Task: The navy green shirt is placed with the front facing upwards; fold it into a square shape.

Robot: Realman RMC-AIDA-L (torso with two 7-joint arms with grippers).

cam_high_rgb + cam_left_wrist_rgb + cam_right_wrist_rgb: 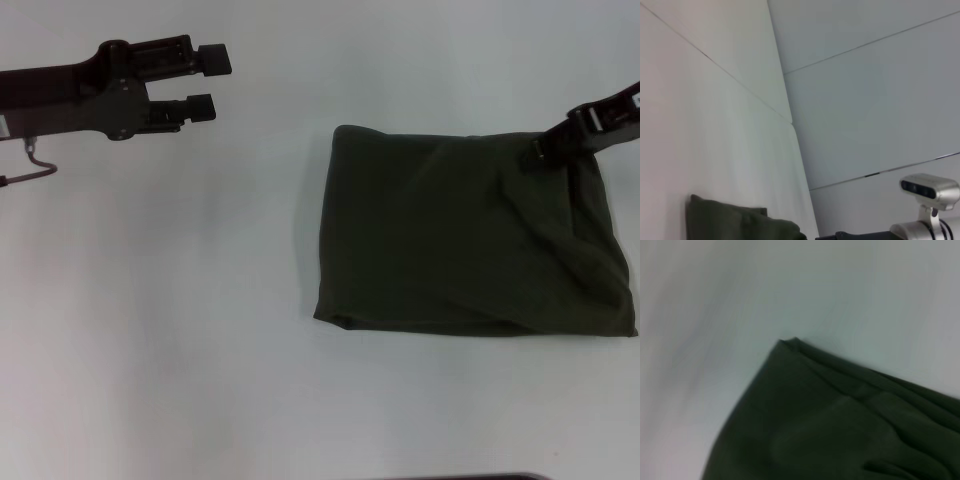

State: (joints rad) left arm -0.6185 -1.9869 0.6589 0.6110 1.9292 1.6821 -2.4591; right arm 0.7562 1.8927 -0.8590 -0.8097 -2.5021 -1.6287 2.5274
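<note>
The navy green shirt (pixel 470 235) lies on the white table (pixel 180 320), right of centre in the head view, folded into a compact, roughly rectangular bundle. Only plain green cloth faces up (no lettering shows). Several creases cross the upper layer, and the far right portion bulges slightly. The lower edge is rounded where the layers double over.

The left gripper (pixel 208 82) hangs above bare table at the far left, well apart from the shirt. Its jaws stand open, with a clear gap between the two fingertips, and nothing is held.

The right gripper (pixel 543 150) reaches in from the right edge and is over the shirt at its far right corner. Whether its jaws are parted or closed on cloth cannot be told.

The right wrist view shows one folded corner of the shirt against the table, layered edges visible.
</note>
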